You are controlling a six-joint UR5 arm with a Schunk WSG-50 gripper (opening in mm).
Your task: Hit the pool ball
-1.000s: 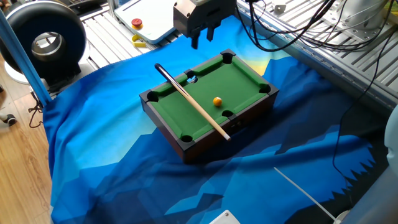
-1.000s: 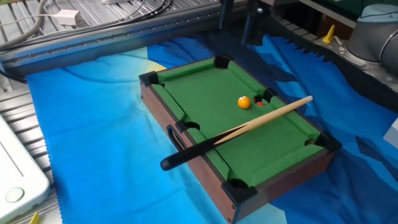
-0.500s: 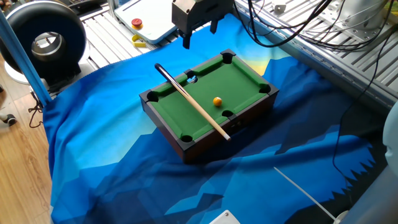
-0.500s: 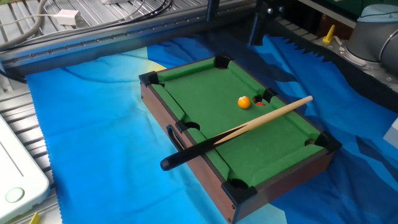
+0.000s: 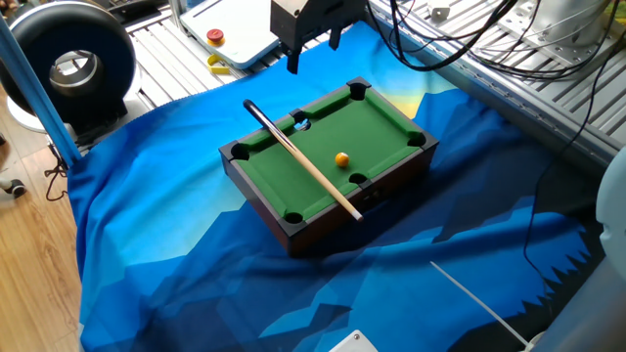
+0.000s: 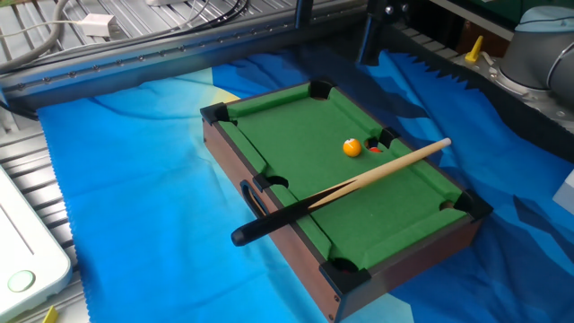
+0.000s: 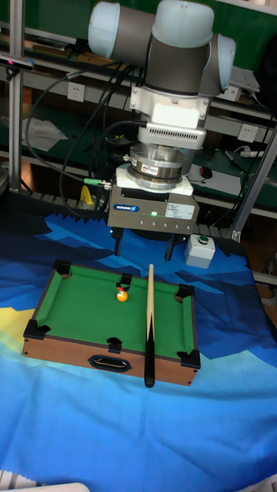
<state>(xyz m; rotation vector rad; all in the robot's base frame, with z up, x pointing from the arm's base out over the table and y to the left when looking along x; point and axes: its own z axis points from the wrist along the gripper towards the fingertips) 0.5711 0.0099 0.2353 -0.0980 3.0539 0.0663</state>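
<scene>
The pool ball is a small orange sphere lying on the green felt of the mini pool table, close to a side pocket. A wooden cue with a black butt lies across the table, its butt end overhanging one long rail. My gripper hangs open above the cloth behind the table, its fingers wide apart and holding nothing. It touches neither cue nor ball.
The table stands on a blue cloth. A white box with a red button lies behind the gripper, a black round device at the far left. Cables run over the metal frame. A small white box sits beside the table.
The gripper's fingers have stayed wide apart, and it has risen slightly. Ball and cue have not moved.
</scene>
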